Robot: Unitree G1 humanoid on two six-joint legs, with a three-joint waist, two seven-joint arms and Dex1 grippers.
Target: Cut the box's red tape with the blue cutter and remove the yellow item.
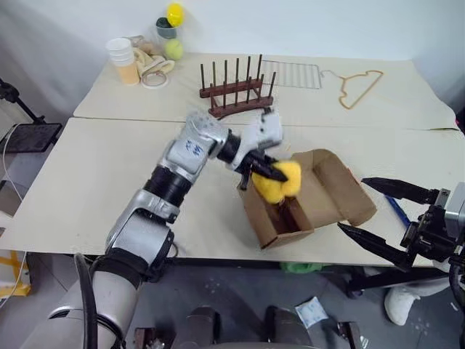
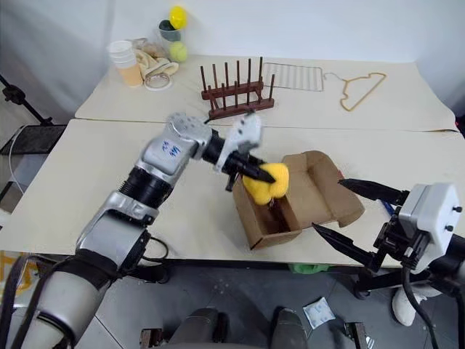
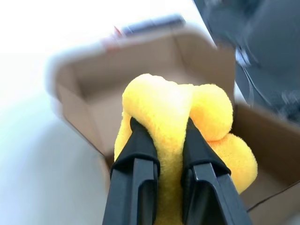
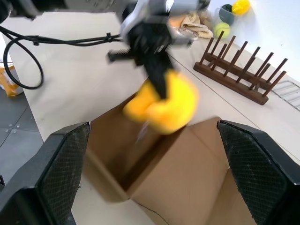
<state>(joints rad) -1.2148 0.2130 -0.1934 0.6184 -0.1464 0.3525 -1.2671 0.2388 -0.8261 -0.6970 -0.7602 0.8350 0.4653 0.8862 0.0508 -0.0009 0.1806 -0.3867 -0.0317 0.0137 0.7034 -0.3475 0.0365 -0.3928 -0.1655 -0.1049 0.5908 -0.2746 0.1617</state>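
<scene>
The left gripper (image 1: 270,173) is clamped on the yellow item (image 1: 280,182), its two black fingers (image 3: 136,154) pressed into the plush so that the soft body bulges out on either side of them. The toy hangs from the fingertips just above the open mouth of the box (image 1: 305,200), apart from the carton's floor; its lumpy mass has no clear long axis, though it sags downward from the grip toward the box interior. The gripper itself points across toward the robot's right and slightly downward.

The box lies directly beneath and beyond the left fingertips, flaps spread open, its long side running diagonally away from that gripper toward the right gripper (image 1: 378,214). That right gripper stands with jaws spread wide and nothing between them, near the box's far flap but not touching it. A thin blue cutter (image 1: 397,211) lies on the table (image 1: 94,182) just behind the right gripper's fingers.

Farther from the left gripper, on the rear table, stand a wooden peg rack (image 1: 238,91), a wire grid (image 1: 292,74), a wire hanger (image 1: 357,87), stacked cups (image 1: 123,59) and two balls (image 1: 174,33). Nothing lies between the held toy and the box opening.
</scene>
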